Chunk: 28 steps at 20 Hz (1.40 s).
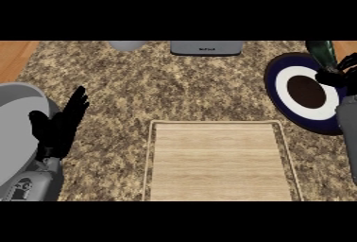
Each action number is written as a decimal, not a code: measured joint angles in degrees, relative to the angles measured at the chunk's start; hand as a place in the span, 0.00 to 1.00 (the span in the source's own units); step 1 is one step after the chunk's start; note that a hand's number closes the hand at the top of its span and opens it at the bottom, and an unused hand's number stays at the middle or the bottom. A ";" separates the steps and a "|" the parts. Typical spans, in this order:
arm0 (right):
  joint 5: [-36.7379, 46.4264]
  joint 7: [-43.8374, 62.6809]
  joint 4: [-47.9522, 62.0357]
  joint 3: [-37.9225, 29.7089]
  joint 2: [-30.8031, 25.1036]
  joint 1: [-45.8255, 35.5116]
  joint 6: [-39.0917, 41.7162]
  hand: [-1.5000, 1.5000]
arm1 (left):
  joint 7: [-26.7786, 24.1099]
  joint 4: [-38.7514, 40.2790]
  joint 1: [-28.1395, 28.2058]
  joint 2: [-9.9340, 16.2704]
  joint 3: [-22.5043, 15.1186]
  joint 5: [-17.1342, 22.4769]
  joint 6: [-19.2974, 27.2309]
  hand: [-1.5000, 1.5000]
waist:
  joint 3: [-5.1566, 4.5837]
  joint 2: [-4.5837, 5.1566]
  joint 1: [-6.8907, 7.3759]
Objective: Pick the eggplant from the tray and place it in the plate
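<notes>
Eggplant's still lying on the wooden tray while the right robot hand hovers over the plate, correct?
Not quite. In the head view the wooden tray has nothing on it. The dark eggplant is at the right robot hand, which curls round it over the plate. The left robot hand rests open at the left.

A single head view looks steeply down from the robot's head onto the speckled table (209, 90), facing away from the robot toward the far edge. The wooden tray (217, 163) sits low at centre and the plate (304, 92) at right, while the forearms enter close beneath the camera from the side edges.
</notes>
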 measured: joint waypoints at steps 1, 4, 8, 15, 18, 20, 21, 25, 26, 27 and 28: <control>-0.31 -0.94 1.86 -0.07 -1.13 -0.32 1.46 1.00 | 0.66 -0.21 -0.39 -0.01 0.04 0.05 -0.04 0.50 | 0.03 0.04 0.07; -5.21 -5.29 6.77 -3.13 -1.90 -0.68 3.88 0.00 | 0.76 0.03 -1.04 0.06 0.28 -0.05 -0.38 0.50 | 0.07 0.16 0.27; -10.15 -12.71 12.76 -5.68 -3.18 -0.48 8.07 0.00 | -0.28 0.99 -0.87 -0.17 0.81 -0.23 -0.78 0.50 | 0.07 0.19 0.33; -15.13 -27.72 16.34 -9.03 -4.95 -1.52 5.85 0.00 | 1.35 -0.77 -0.53 -0.55 0.87 -0.69 -0.93 0.50 | 0.10 0.11 0.40; -19.23 -34.15 13.03 -10.90 -3.47 -2.15 6.44 0.00 | 1.14 0.29 -1.03 -0.27 1.48 -0.79 -1.00 0.50 | 0.07 -0.09 -0.22; -22.27 -36.29 10.45 -12.10 -2.52 -2.55 7.80 0.00 | 0.67 0.60 -0.75 -0.22 1.78 -0.86 -1.11 0.50 | 0.03 -0.24 -0.52; -23.69 -36.08 8.96 -12.61 -2.19 -2.73 8.59 0.00 | 1.50 -0.09 -0.64 0.08 2.02 -0.46 -1.44 0.50 | 0.01 -0.35 -0.63; -30.52 -33.01 6.45 -16.33 -2.57 -3.42 13.12 0.00 | 1.13 -0.38 0.27 -0.88 1.53 -1.37 -0.62 0.50 | -0.03 -0.46 -0.89; -32.20 -32.15 5.70 -16.88 -2.06 -2.84 14.87 0.00 | 1.25 -0.28 0.24 -0.60 1.96 -1.20 -0.75 0.50 | -0.05 -0.52 -1.06; -33.89 -30.87 5.16 -17.42 -1.97 -2.77 16.82 0.00 | 1.03 -0.43 0.66 -0.38 2.20 -1.05 -1.04 0.50 | -0.04 -0.55 -1.10; -35.61 -30.16 4.62 -18.02 -1.80 -2.26 18.71 0.00 | 1.46 -0.55 0.51 -0.41 2.19 -1.03 -1.08 0.50 | -0.05 -0.55 -1.16</control>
